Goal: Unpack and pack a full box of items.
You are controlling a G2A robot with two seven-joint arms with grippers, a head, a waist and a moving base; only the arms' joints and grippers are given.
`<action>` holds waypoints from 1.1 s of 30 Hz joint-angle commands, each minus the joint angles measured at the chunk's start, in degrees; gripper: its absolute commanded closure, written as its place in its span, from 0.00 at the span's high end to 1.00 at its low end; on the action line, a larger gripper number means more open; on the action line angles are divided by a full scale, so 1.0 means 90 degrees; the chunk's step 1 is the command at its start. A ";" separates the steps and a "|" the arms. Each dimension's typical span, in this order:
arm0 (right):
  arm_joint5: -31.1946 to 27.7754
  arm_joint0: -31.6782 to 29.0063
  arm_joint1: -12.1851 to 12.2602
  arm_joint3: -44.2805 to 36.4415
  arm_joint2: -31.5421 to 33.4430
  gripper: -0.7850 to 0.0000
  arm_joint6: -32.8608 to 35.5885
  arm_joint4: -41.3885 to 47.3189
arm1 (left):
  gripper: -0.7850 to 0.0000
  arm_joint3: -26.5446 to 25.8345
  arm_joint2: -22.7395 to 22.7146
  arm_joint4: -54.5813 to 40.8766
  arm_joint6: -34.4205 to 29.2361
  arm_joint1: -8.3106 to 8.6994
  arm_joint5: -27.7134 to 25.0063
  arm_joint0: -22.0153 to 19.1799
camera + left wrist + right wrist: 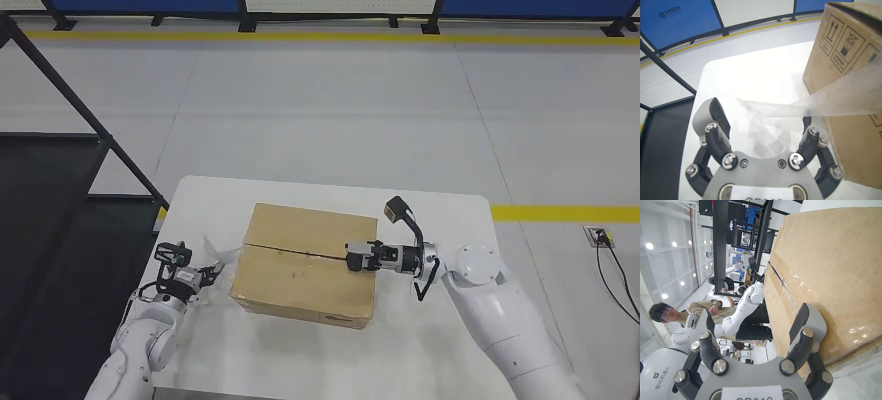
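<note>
A closed brown cardboard box stands in the middle of the white table, its top seam running across. A strip of clear tape stretches from the box's side to my left gripper, which is open just beside the box; the strip crosses one fingertip. My right gripper is open at the box's top near the seam. One of its fingers rests on the cardboard, the other is up in the air above the box.
A black frame with a dark panel stands left of the table. Bare table shows to the left, right and behind the box. A yellow floor line runs beyond the table's right side.
</note>
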 commanded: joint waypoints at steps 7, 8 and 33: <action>0.0000 0.0000 0.0000 0.0000 0.0000 1.00 0.0000 0.0000 | 1.00 -0.0376 -0.0638 0.0268 0.0328 0.0176 -0.0398 0.0398; 0.0000 0.0000 0.0000 0.0000 0.0000 1.00 0.0000 0.0000 | 1.00 -0.0399 -0.0693 0.0316 0.0335 0.0192 -0.0409 0.0428; 0.0000 0.0000 0.0000 0.0000 0.0000 1.00 0.0000 0.0000 | 1.00 -0.1577 -0.0659 0.0986 0.0296 0.0302 -0.0490 0.1094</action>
